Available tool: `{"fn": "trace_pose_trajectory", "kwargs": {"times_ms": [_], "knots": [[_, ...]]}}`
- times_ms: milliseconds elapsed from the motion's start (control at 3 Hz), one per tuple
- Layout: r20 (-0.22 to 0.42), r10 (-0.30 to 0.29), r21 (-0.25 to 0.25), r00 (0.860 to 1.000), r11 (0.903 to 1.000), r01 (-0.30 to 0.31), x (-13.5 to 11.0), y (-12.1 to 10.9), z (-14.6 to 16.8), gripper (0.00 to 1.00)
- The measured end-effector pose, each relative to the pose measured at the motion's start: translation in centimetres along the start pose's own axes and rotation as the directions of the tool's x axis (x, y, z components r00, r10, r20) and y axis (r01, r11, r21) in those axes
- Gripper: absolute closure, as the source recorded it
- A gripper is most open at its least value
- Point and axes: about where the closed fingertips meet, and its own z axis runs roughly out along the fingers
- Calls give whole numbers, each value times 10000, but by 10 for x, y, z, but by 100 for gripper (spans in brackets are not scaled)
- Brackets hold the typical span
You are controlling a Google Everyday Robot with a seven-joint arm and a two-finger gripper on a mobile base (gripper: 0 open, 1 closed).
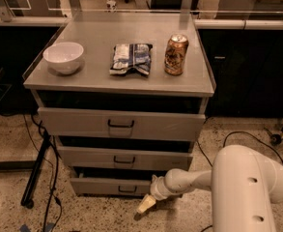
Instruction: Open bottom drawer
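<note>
The rigid metal bottom drawer point(97, 186) likely pulls by its small handle point(127, 189); the gripper point(146, 205) hangs just below-right, whether open I cannot tell

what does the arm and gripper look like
The arm is smooth glossy white: a fat rounded shell with a few small dark holes, narrowing to a slim white forearm and a ringed wrist. The gripper, low in front of the bottom drawer, is cream-yellow and tapered.
</note>
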Motion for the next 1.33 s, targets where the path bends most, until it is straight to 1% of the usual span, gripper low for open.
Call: {"fn": "trace_pose_trajectory", "kwargs": {"times_ms": [333,667,1000,1333], "knots": [[-163,-152,-34,9998,9999,151,5,1,12,0],[-545,-98,-274,9985,9996,84,26,9,31,0],[-558,-97,-282,9984,9996,82,24,10,29,0],[-685,64,-763,9976,9970,-117,41,31,7,0]]}}
